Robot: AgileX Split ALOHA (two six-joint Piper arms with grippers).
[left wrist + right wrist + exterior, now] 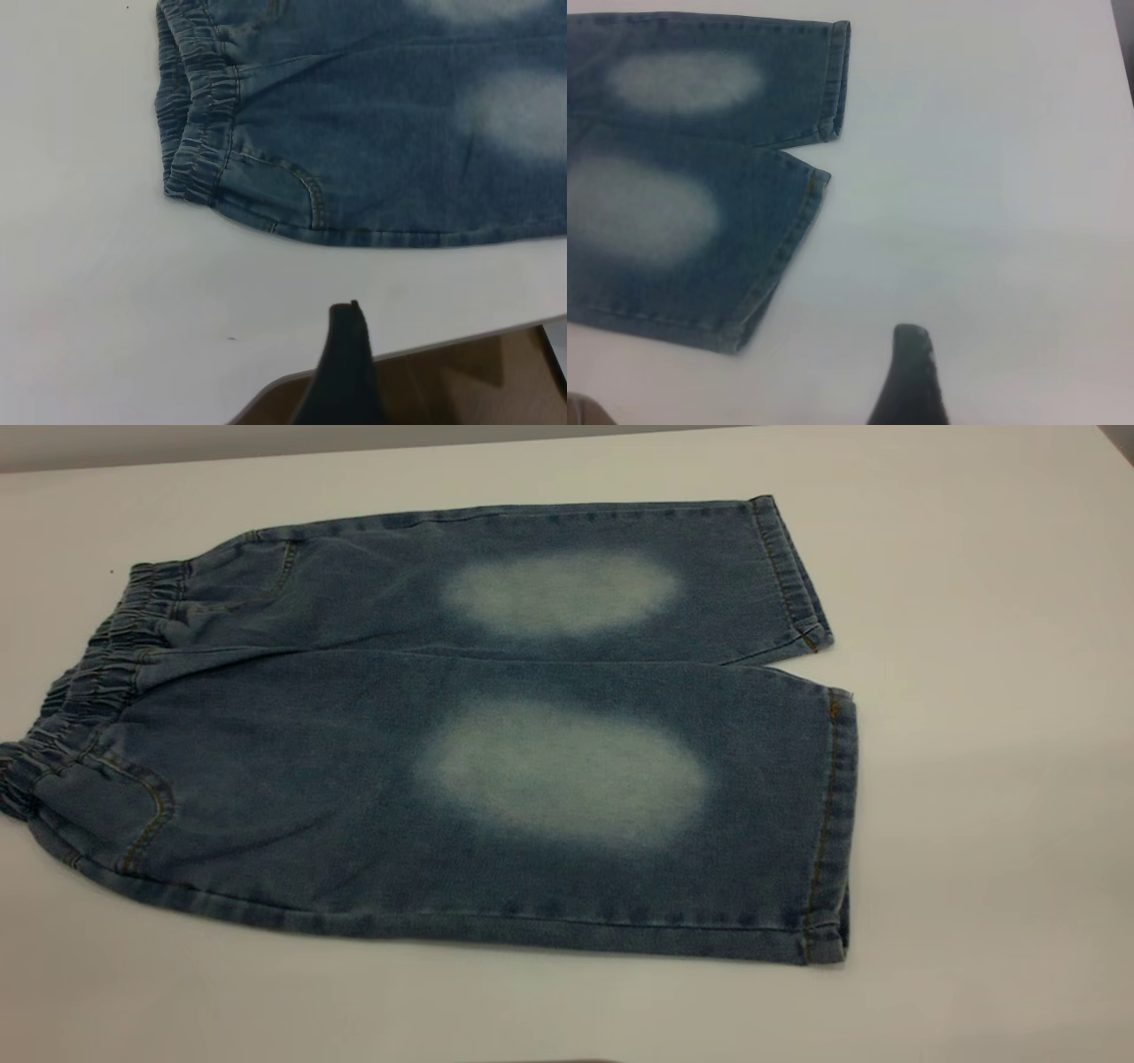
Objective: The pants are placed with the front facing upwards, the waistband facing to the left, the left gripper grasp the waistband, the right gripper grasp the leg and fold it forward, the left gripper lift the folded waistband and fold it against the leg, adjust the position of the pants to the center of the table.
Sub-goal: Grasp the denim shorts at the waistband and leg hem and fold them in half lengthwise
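the waistband point(84, 682) sits at the left end of the pants point(496, 735), a ruffled, darker blue band running from the far side down to the near left corner, lying flat on the white counter point(974, 779). the left gripper point(347, 354) is not in the exterior view; in the left wrist view only one dark fingertip shows, over bare counter near the counter's edge, apart from the waistband corner and the near pocket point(133, 815), so i cannot tell how its jaws stand. the pants lie spread front up, both legs side by side, each with a pale faded patch point(563, 771) at the knee. at the right end are the two hemmed cuffs point(833, 824), the far leg's cuff set a little further left than the near one. the right gripper point(912, 372) likewise shows just one dark fingertip in its own wrist view, over bare counter, apart from the near cuff; i cannot tell its jaws either.
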